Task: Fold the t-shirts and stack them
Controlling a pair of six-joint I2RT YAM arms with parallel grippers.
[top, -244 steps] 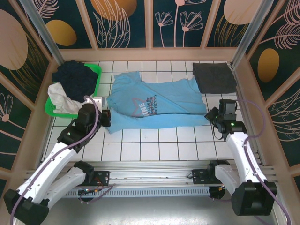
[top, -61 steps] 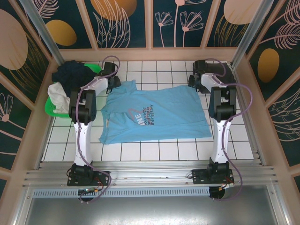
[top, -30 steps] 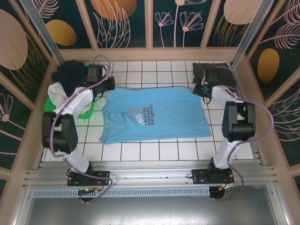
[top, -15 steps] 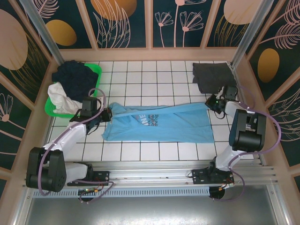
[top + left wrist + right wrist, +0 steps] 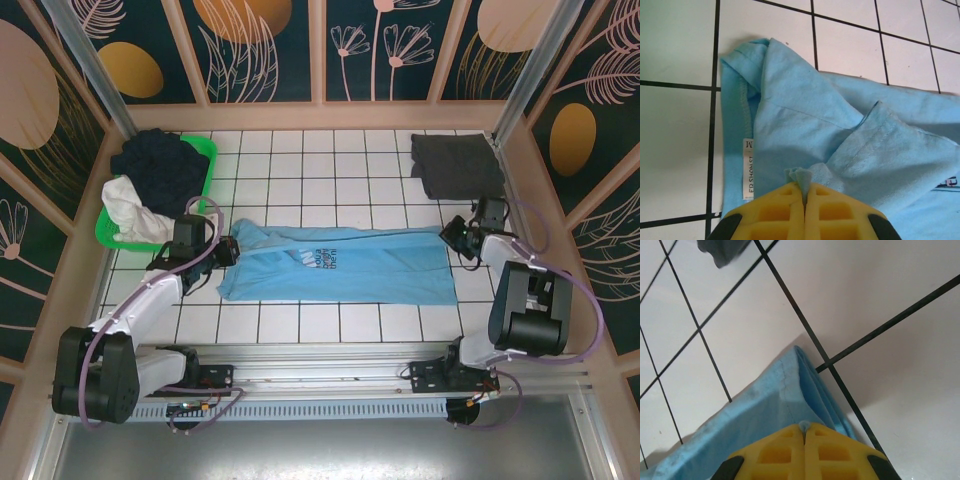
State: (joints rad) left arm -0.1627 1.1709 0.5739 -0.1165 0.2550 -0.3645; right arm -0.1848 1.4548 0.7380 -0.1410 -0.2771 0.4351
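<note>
Light: bright, even, from overhead
Shadows: soft, faint, beside the blue shirt (image 5: 760,410)
Focus: top view crisp, wrist views softer

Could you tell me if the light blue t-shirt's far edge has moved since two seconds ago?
Yes. The far edge of the light blue t-shirt came toward the near side, away from the dark grey t-shirt.
</note>
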